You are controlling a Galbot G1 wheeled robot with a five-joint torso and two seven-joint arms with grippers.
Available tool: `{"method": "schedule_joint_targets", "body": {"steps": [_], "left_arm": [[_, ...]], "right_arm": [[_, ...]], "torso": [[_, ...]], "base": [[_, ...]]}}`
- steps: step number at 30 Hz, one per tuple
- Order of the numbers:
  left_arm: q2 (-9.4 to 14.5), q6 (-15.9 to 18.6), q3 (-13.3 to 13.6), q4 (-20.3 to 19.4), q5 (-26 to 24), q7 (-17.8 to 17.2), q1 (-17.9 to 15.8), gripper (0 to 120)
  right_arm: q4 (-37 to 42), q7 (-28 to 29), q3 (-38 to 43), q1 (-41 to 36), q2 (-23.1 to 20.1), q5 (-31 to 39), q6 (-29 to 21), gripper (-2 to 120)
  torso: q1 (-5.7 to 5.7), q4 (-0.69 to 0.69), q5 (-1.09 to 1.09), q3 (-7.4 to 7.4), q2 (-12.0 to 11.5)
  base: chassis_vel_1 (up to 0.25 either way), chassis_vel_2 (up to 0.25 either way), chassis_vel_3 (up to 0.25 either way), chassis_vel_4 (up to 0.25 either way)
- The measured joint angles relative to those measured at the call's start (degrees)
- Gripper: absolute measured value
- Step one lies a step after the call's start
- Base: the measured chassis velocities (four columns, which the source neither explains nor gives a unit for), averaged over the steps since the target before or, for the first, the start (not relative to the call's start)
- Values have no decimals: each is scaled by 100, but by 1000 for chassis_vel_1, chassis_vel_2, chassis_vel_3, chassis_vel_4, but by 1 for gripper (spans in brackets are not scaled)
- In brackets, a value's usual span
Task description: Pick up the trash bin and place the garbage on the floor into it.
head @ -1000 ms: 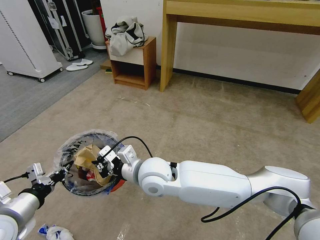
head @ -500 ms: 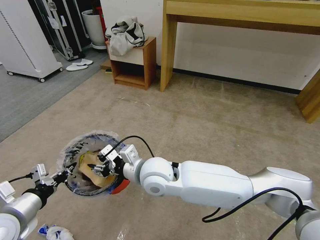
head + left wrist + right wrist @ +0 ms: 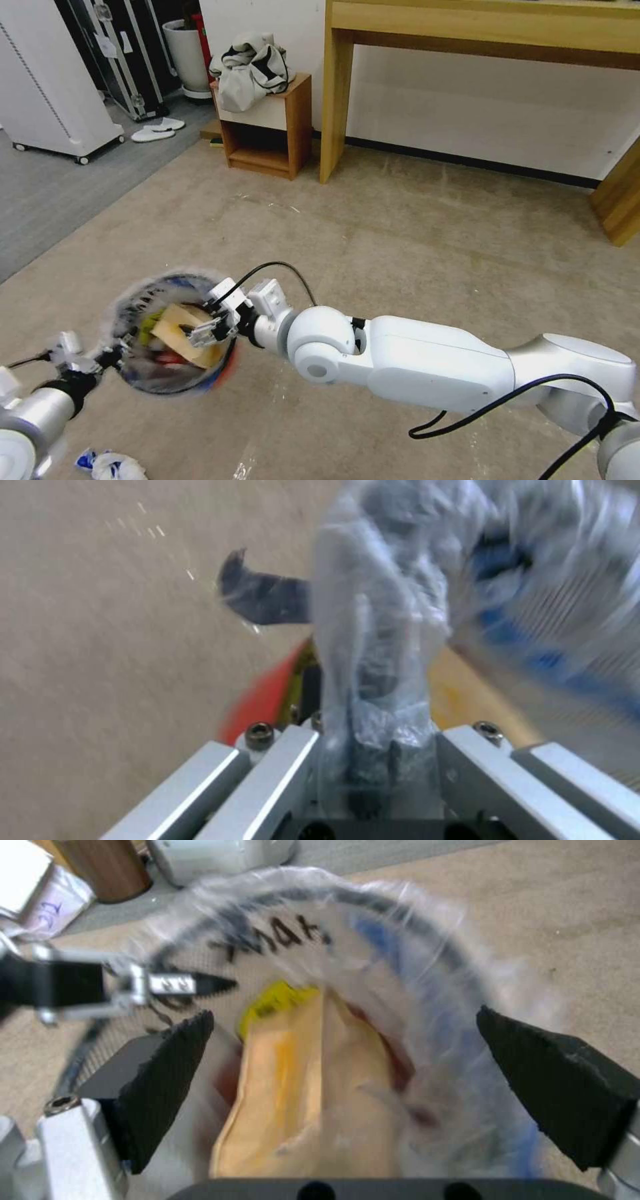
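The trash bin (image 3: 170, 337), small, red and lined with a clear printed bag, sits at the lower left of the head view, held off the floor (image 3: 413, 253). A tan paper bag (image 3: 180, 330) and other litter lie inside it. The left gripper (image 3: 110, 350), at the bin's near-left edge, has its fingers clamped on the rim and liner, probably to carry the bin mouth-up so it can take litter. The right gripper (image 3: 208, 325) reaches in from the lower right and hangs over the opening, fingers wide apart and empty above the paper bag, as if it has just let go. A blue-and-white wrapper (image 3: 110, 465) lies on the carpet at the bottom left. The floor is beige short-pile carpet. Beyond stand a wooden cabinet (image 3: 270, 130) at upper centre and a pale wooden table (image 3: 480, 27) by the wall.
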Motion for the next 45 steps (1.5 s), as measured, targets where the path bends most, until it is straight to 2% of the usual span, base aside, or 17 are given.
{"method": "schedule_joint_targets", "body": {"steps": [1,13,19,28,34,36,37,38,41,44,45], "left_arm": [[2,-4,-4,-10,2,7,0,1],[-42,-1,-5,-20,46,71,32,1],[-40,1,-29,-40,68,86,50,1],[-54,4,-88,-46,167,109,76,1],[-116,7,-169,-82,323,130,124,1],[-127,8,-179,-93,343,130,129,1],[-160,9,-203,-124,375,131,135,1],[-196,9,-223,-161,411,145,149,1],[-239,9,-244,-195,456,161,170,1],[-332,9,-258,-257,603,219,192,1],[-332,9,-258,-257,603,219,192,1]], "right_arm": [[39,15,51,0,-13,10,-4,100],[103,35,76,-22,-8,21,-11,100],[238,35,340,-23,18,69,7,100],[730,-69,1155,-103,-176,249,160,100],[950,-539,2528,-446,-693,116,679,100],[953,-635,2740,-539,-762,37,768,100],[962,-801,3150,-763,-895,-97,947,100],[1003,-938,3563,-1030,-1045,-225,1145,100],[1061,-1021,3993,-1375,-1223,-395,1419,100],[1200,-1255,5130,-2266,-1563,-920,1954,100],[1200,-1255,5130,-2266,-1563,-920,1954,100]], "torso": [[0,-1,8,-1,0],[0,1,5,0,0],[0,1,5,0,0],[0,1,6,0,0],[0,1,6,0,0],[0,2,6,1,0],[0,-1,7,0,0],[0,4,7,0,0],[0,1,7,0,0],[0,-1,7,0,0],[0,-1,7,0,0]], "base": [[0,0,0,0],[0,0,0,0],[0,0,0,0],[0,0,0,0],[0,0,0,0],[0,0,0,0],[0,0,0,0],[0,0,0,0],[0,0,0,0],[0,0,0,0],[0,0,0,0]]}}
